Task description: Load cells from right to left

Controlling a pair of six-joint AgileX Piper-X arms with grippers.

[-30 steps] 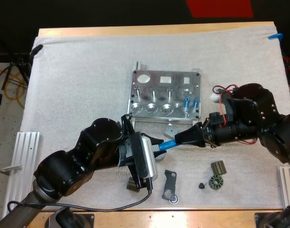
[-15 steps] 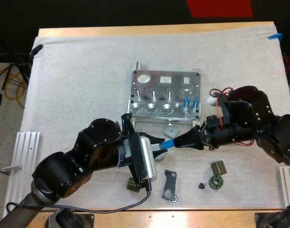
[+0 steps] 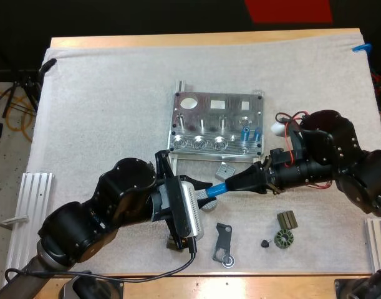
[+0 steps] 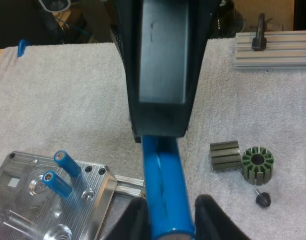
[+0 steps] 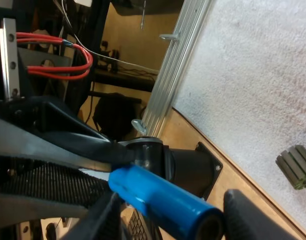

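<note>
- Blue cell (image 3: pixel 219 189) spans between grippers, long axis running from left gripper (image 3: pixel 207 194) towards right gripper (image 3: pixel 235 183).
- Left jaws pinch its end; right gripper holds it too.
- Just beyond lies the fixture (image 3: pixel 216 128).

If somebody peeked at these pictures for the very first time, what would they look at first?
Probably the bright blue cylinder over the middle of the mat, held up right where the right hand and the left hand meet tip to tip. Next comes the shiny metal fixture just beyond them, with two more blue cylinders poking up near its right end.
</note>
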